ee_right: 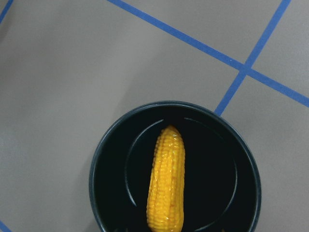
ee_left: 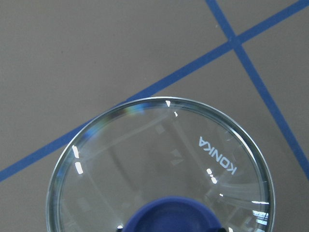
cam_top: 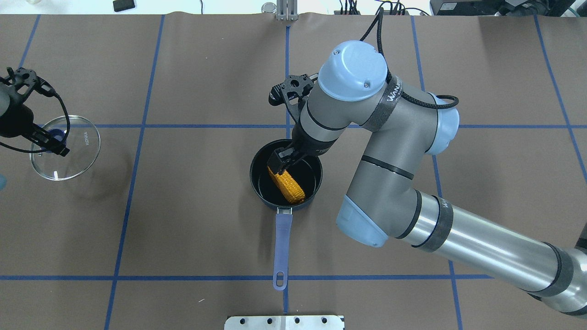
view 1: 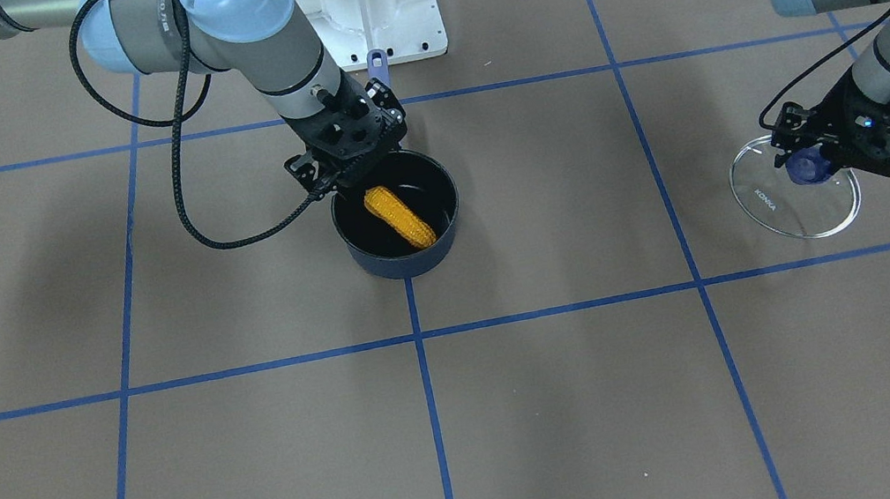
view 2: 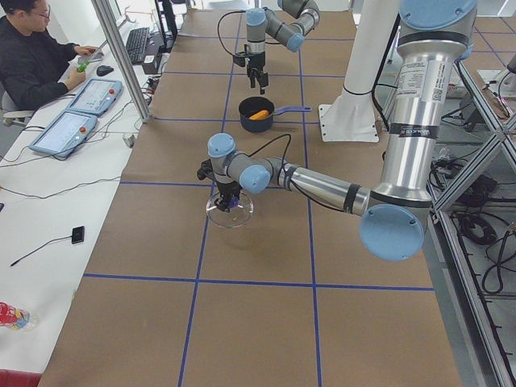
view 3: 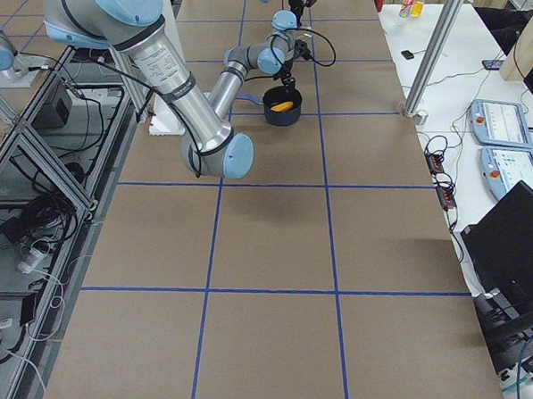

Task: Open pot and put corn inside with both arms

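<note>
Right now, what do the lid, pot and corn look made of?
lid: clear glass, apparently; the table shows through, with sharp glints. Its knob: opaque blue, likely plastic.
pot: dark coated metal, probably; faint sheen rings inside.
corn: glossy moulded plastic or rubber; shiny highlights on the kernels.

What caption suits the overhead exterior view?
Right gripper at the corn inside the open pot; left gripper holds the glass lid.

Overhead/front cams oppose, share pot (cam_top: 308,176); wrist cams look down, close.
</note>
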